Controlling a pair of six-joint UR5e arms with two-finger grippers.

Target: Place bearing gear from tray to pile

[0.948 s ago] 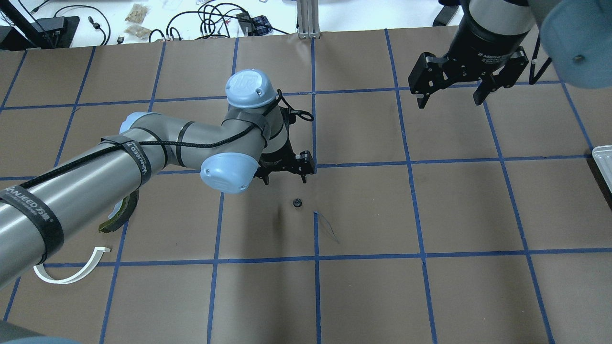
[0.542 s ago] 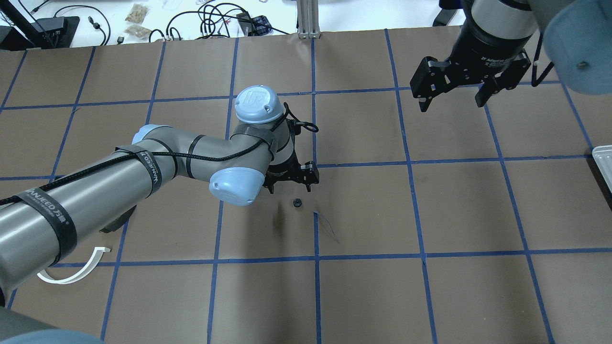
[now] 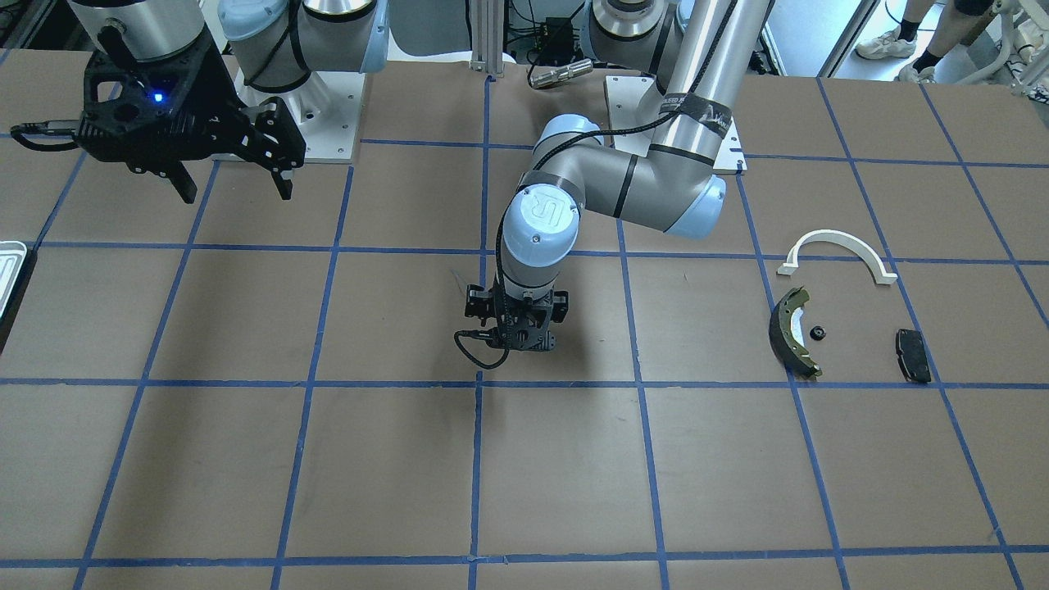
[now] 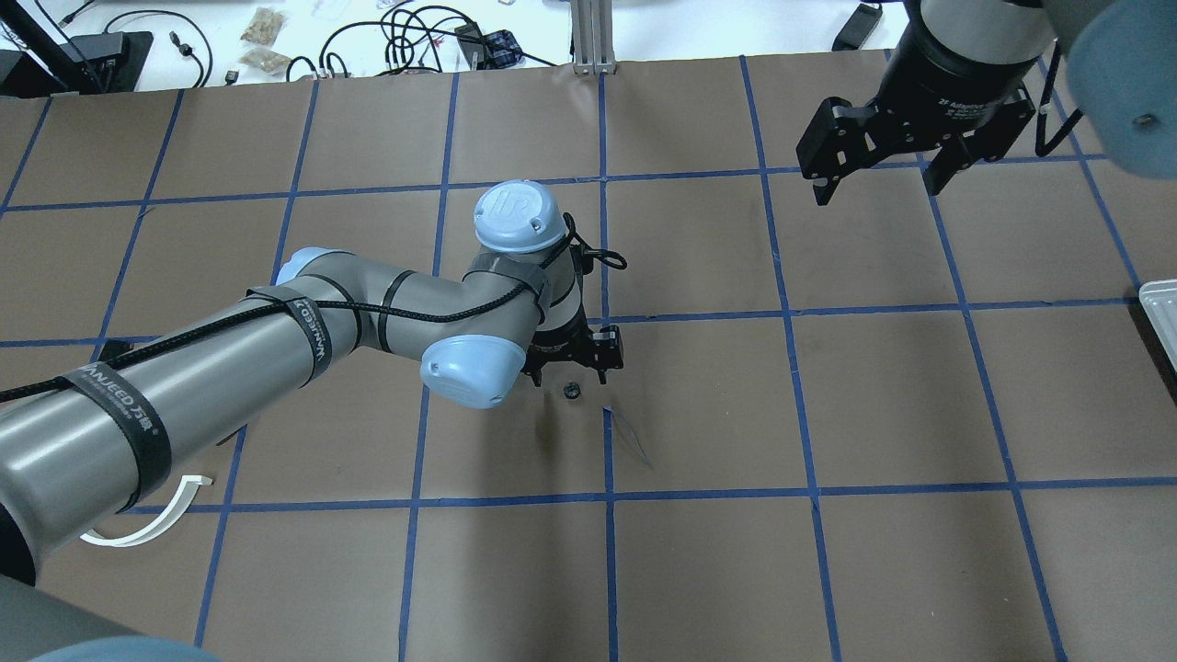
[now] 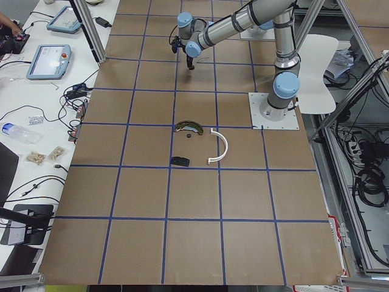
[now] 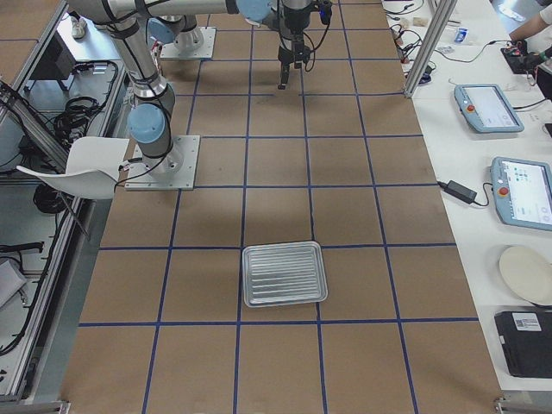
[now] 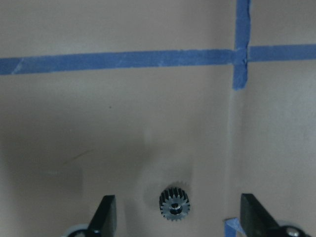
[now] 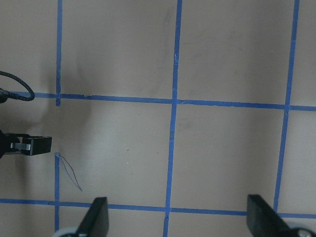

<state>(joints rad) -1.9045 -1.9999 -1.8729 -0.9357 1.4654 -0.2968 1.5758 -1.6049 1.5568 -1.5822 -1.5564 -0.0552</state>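
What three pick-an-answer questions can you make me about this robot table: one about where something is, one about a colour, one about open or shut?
1. Where is the small gear by the left tool?
A. Inside a cup
B. On the brown table, under that tool
C. On the floor

2. What colour is the half-ring bracket?
A. Red
B. Blue
C. White

3. How is the right tool?
A. Open, holding nothing
B. Shut on a gear
C. Shut on a spoon

Answers:
1 B: the left wrist view shows the gear lying on the table between that tool's spread fingers.
2 C: it shows white in the front-facing view.
3 A: the right wrist view shows its fingers far apart with only table between them.
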